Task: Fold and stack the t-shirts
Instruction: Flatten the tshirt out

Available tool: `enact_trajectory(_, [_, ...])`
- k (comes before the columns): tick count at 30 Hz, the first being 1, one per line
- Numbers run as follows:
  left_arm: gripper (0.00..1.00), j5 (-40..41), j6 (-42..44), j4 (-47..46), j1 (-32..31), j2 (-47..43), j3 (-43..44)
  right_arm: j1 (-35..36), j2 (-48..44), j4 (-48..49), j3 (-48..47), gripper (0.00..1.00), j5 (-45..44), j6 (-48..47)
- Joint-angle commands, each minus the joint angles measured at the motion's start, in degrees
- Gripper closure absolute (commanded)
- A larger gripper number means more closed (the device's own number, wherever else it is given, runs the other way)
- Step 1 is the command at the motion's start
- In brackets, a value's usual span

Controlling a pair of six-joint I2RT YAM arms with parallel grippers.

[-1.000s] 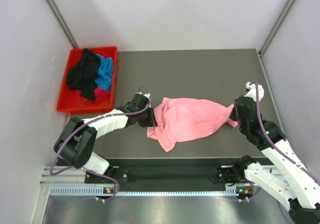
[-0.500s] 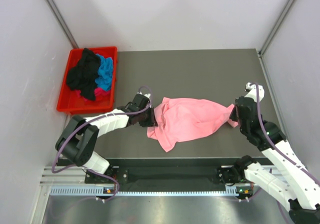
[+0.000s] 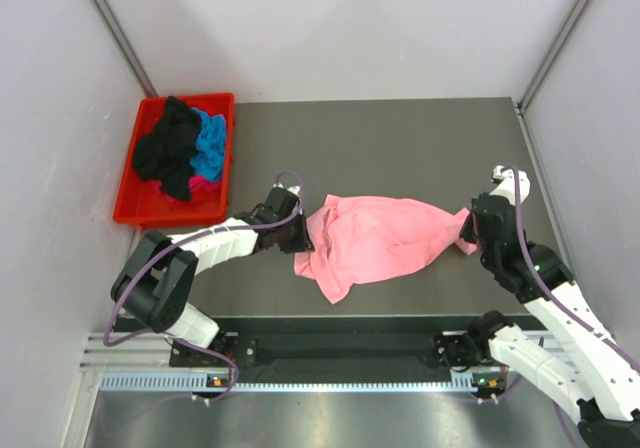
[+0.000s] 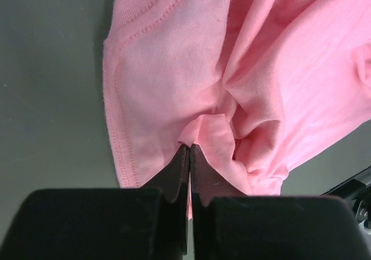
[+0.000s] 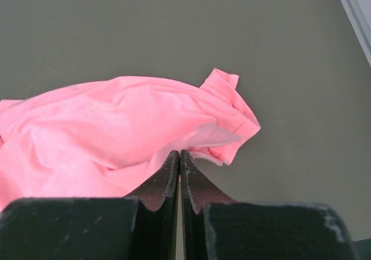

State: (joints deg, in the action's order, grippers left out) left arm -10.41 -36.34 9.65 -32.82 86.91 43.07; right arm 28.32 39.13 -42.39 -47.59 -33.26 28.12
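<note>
A light pink t-shirt (image 3: 375, 238) lies crumpled on the dark table, stretched between my two grippers. My left gripper (image 3: 300, 236) is at its left edge, shut on a small fold of pink cloth (image 4: 203, 126) just inside the hem; its tips (image 4: 189, 148) are pressed together. My right gripper (image 3: 466, 230) is at the shirt's right end, shut on the cloth's edge (image 5: 145, 179) next to a sleeve (image 5: 232, 115); its tips (image 5: 179, 153) are closed. A black shirt (image 3: 165, 148), a bright blue shirt (image 3: 210, 140) and a magenta shirt (image 3: 205, 185) lie piled in the bin.
The red plastic bin (image 3: 130, 208) stands at the table's left edge, behind my left arm. Grey walls close in on both sides and the back. The table's front edge (image 3: 350, 318) runs just before the shirt's lowest corner (image 3: 338, 293).
The left arm settled slightly; the pink shirt and both grippers are otherwise where they were.
</note>
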Motion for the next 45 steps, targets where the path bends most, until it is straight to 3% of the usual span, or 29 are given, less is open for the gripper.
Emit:
enact_trajectory(1, [1.0, 1.1, -0.31, -3.32, -0.14, -0.08, 0.0, -0.54, 0.06, 2.05, 0.13, 1.0, -0.14, 0.44])
enact_trajectory(7, [1.0, 3.9, -1.37, 2.46, -0.05, -2.97, 4.2, -0.54, 1.72, 3.71, -1.26, 1.0, -2.41, 0.53])
enact_trajectory(10, [1.0, 9.86, -0.67, 12.04, -0.05, -7.54, 15.08, -0.54, 5.49, 4.86, -8.99, 1.0, -6.62, -1.47])
enact_trajectory(14, [1.0, 26.28, 2.05, 20.65, 0.12, -11.67, 36.83, -1.51, 11.21, 12.76, -21.28, 1.0, -13.93, -8.33])
enact_trajectory(17, [1.0, 31.76, 3.46, 25.67, 0.03, -12.2, 50.21, -2.47, 15.79, 15.57, -33.68, 1.0, -18.15, -13.43])
enact_trajectory(19, [1.0, 33.96, 3.47, 26.82, 0.03, -13.08, 54.56, -2.57, 16.85, 18.22, -40.6, 1.0, -18.69, -15.98])
enact_trajectory(23, [1.0, 32.48, 1.98, 28.14, 0.03, -18.25, 59.15, -2.65, 14.75, 17.87, -46.8, 1.0, -13.95, -17.22])
enact_trajectory(32, [1.0, 18.69, -3.3, 24.63, -0.05, -33.98, 52.21, -2.56, -5.72, 11.21, -39.86, 1.0, -3.4, -13.27])
enact_trajectory(36, [1.0, 12.27, -4.44, 24.28, -0.05, -36.11, 53.43, -2.65, -12.66, 10.57, -39.07, 1.0, 2.31, -13.44])
enact_trajectory(40, [1.0, 6.46, -5.15, 24.8, 0.12, -35.76, 55.97, -2.65, -15.05, 12.51, -40.03, 1.0, 8.11, -15.37])
enact_trajectory(45, [1.0, 8.82, -4.27, 29.19, 0.12, -34.8, 62.13, -2.74, -12.08, 12.33, -46.7, 1.0, 8.38, -17.39])
